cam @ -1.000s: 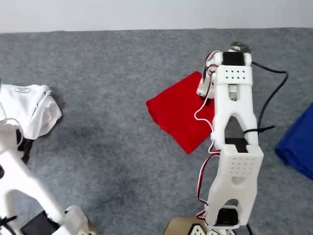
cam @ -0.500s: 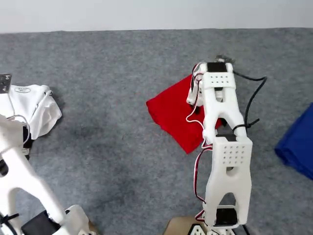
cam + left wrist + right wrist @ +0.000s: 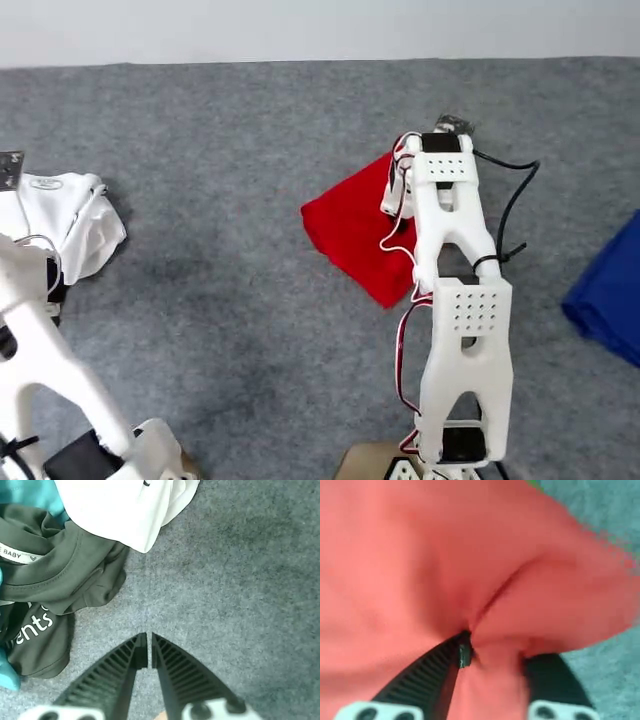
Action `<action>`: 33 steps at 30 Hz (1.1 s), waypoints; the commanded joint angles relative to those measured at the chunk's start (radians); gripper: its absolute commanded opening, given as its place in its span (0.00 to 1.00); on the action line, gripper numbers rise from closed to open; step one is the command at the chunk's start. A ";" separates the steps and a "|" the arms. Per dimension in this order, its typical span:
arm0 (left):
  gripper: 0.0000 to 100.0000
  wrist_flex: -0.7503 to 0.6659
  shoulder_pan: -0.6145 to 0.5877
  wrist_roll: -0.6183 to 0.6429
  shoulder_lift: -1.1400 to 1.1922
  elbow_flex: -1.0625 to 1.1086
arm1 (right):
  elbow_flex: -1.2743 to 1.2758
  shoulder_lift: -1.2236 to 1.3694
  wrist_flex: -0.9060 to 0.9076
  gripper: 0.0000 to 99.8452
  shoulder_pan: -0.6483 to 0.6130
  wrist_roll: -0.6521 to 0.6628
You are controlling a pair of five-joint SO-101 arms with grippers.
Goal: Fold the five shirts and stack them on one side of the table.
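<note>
Left claw [image 3: 149, 642] sits closed on nothing over the bare table [image 3: 240, 580] by its left edge, just beside the dark shirt [image 3: 60, 570] and the white shirt [image 3: 60, 220]. Farther out, right of centre, the right claw [image 3: 490, 650] is pinching a fold of the red shirt [image 3: 345, 230] toward its right side. So the cloth trails toward the left, well apart from that left-edge pile. My guess is it's the right arm's carry.
</note>
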 commanded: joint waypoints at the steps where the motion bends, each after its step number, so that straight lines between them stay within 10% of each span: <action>1: 0.03 0.009 0.005 0.000 -0.032 -0.005 | -0.008 0.019 -0.018 0.02 -0.001 0.040; 33: 0.03 0.029 0.003 0.000 -0.034 -0.008 | -0.008 -0.627 0.265 0.01 0.460 0.609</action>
